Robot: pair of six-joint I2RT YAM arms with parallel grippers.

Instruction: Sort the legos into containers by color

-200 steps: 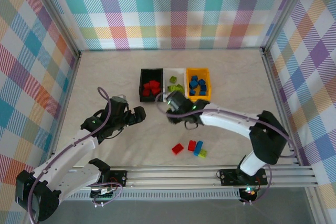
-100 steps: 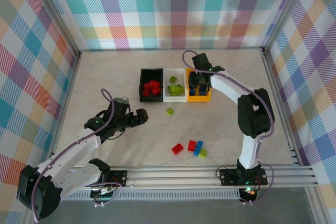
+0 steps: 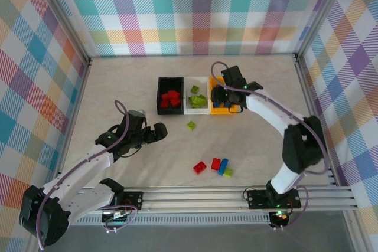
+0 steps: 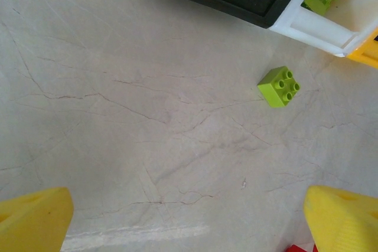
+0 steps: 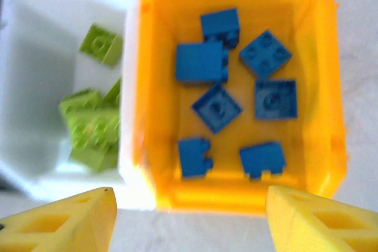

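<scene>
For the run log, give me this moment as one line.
right claw: open, over orange bin | left claw: open, over table | loose: green lego by white bin

Bright, even light falls across the pale table (image 3: 118, 87), casting only soft, faint shadows. The left wrist view is crisp, with the table's veins and a green brick (image 4: 279, 87) both sharp. The right wrist view is blurred throughout, and the white bin (image 5: 35, 39) is washed out.

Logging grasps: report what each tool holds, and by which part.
Nothing is held: the left tool and the right tool are both open and empty.
</scene>
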